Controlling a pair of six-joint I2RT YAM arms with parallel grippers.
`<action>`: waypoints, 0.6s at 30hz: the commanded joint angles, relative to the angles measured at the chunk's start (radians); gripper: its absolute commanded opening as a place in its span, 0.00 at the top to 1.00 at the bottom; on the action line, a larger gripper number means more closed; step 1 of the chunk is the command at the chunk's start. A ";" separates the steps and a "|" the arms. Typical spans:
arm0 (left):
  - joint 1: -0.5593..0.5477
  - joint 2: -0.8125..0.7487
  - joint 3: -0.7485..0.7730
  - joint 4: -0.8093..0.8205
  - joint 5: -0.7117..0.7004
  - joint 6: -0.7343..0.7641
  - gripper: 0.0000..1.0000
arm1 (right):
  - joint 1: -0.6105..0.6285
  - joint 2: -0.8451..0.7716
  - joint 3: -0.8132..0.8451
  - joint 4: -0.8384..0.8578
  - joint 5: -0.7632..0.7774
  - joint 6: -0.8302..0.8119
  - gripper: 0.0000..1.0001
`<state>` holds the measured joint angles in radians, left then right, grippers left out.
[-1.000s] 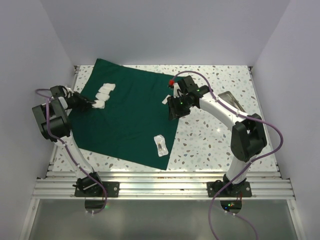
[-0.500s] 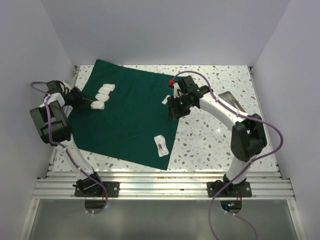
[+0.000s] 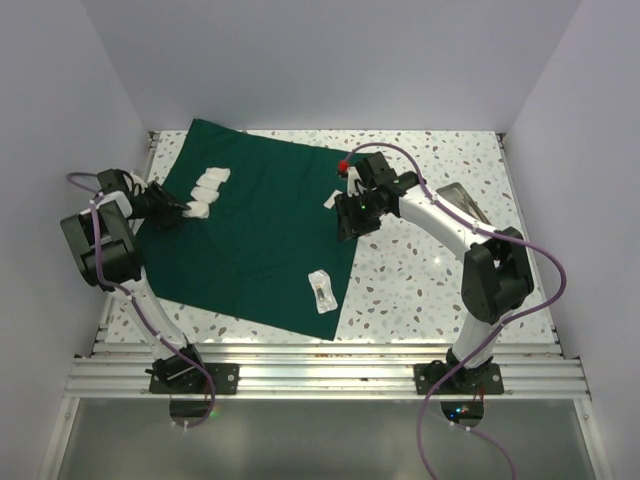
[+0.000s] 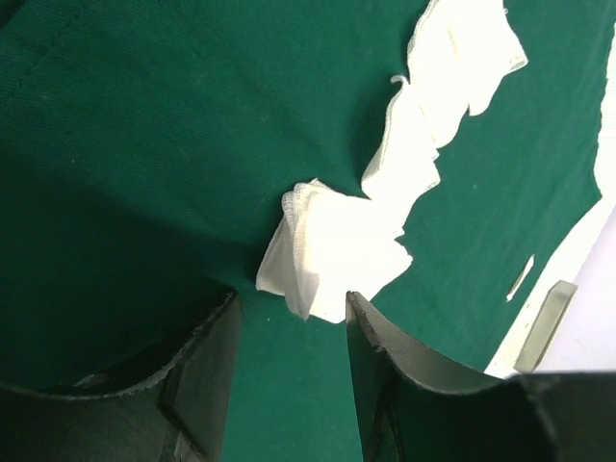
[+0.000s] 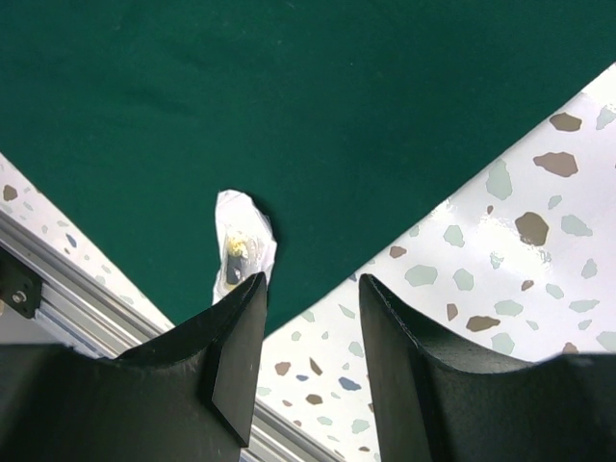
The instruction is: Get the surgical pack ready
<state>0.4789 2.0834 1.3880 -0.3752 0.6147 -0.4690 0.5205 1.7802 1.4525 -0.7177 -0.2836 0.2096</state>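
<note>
The dark green drape (image 3: 260, 235) lies spread flat on the table's left half. A row of white gauze pads (image 3: 208, 188) lies on its left part. My left gripper (image 3: 178, 208) is open and empty, low over the drape, with the nearest pad (image 4: 337, 252) just beyond its fingertips (image 4: 217, 327). My right gripper (image 3: 346, 228) is open and empty above the drape's right edge (image 5: 289, 96). A small clear packet (image 3: 321, 290) lies on the drape near its front corner and also shows in the right wrist view (image 5: 238, 252).
A small white piece (image 3: 333, 199) sits by the drape's right corner. A shallow metal tray (image 3: 463, 204) stands at the right, partly hidden by the right arm. Bare terrazzo (image 3: 420, 270) lies between. A metal rail (image 3: 330, 350) edges the front.
My left wrist shifted a little up and to the left, then settled back slightly, its fingers still at the lowest gauze pad. The right arm has hardly moved.
</note>
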 commanded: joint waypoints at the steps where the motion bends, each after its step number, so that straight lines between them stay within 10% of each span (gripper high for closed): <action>1: 0.009 0.037 -0.014 0.055 0.023 -0.031 0.49 | -0.001 -0.024 0.002 0.021 -0.031 0.008 0.53; 18: 0.009 0.096 0.020 0.139 0.059 -0.134 0.56 | -0.002 -0.021 0.002 0.020 -0.029 0.002 0.53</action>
<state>0.4820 2.1342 1.3891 -0.2543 0.6910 -0.5877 0.5205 1.7802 1.4525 -0.7174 -0.2840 0.2092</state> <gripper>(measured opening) 0.444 0.472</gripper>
